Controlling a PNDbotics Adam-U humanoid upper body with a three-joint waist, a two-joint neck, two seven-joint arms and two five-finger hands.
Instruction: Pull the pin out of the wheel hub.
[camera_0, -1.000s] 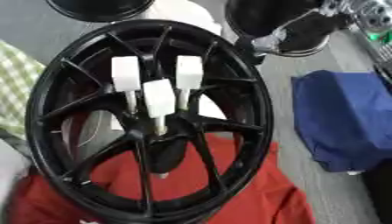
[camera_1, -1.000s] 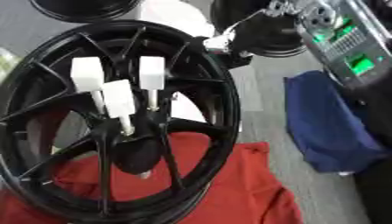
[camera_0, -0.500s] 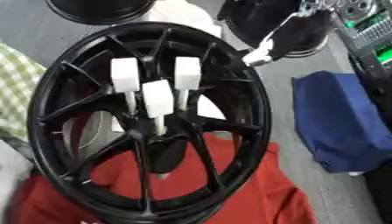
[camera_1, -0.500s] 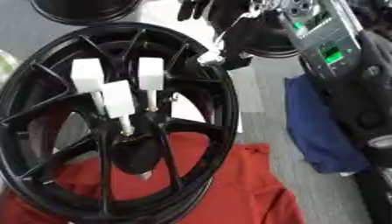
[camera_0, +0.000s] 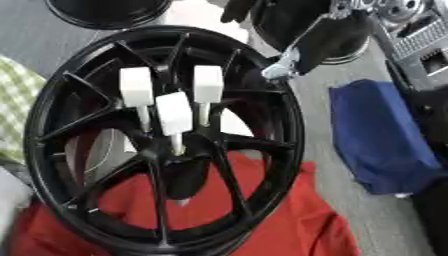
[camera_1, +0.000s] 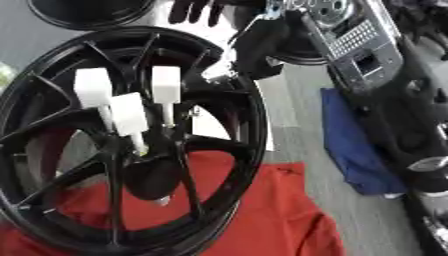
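Right hand (camera_1: 262, 47) comes in from the far right on a black and silver arm and sits over the far right rim of the wheel hub (camera_0: 162, 145). Fingers are dark against the white cloth beyond the rim; cannot tell whether they are spread, pressed together or pinching anything. A pale tip shows at the hand's near end, just beside the rim, in the left eye view. Cannot tell whether it touches the rim. Left hand: in neither view.

Wheel hub: black, many thin spokes, fills the left and middle of both views, lying on a red cloth (camera_0: 262, 220) that shows through the spokes and spreads out to the near right.

3 white pins stand up from the hub's centre, each with a blocky white head on a thinner white stem:
- left pin (camera_0: 136, 92), head toward the far left of the centre.
- middle pin (camera_0: 173, 117), nearest of the 3, stem running down into the centre of the hub.
- right pin (camera_0: 207, 90), head level with the left one.
All 3 are seated in the hub. The hand is well apart from them, to the far right.

Blue cloth (camera_0: 381, 140) lies on the grey bench (camera_0: 319, 107) to the right of the hub, apart from it. A second black round object (camera_0: 109, 11) sits at the far left edge.
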